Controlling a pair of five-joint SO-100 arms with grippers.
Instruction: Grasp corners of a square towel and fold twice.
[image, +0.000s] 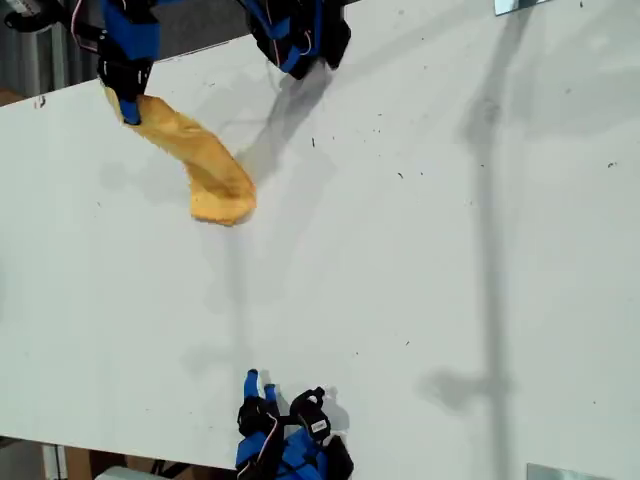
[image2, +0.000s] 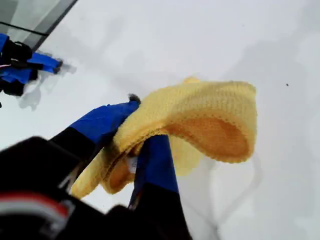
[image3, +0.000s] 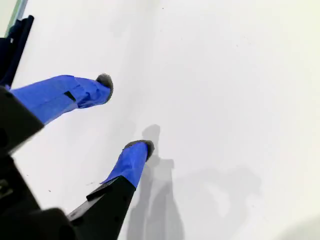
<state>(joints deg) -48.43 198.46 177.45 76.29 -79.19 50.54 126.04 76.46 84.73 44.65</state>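
My first pincer clenches the towel, lifting it bunched off the desk; my second pincer waits released.

Exterior view looks straight down; wrist views sit low (close) over the table.

Bright, even light over the white table; surface near blown out, little texture left. Shadows soft and grey, no hard edges. In the exterior view, 2 long pale shadow bands run down the table, 1 from the top centre, 1 at the exterior view's right. The towel casts a faint shadow beside it. Exterior view slightly soft, small specks still readable. First wrist view: close black housing blurred, towel weave fairly sharp. Second wrist view: the fingertips throw a dim grey shadow; close black parts out of focus.
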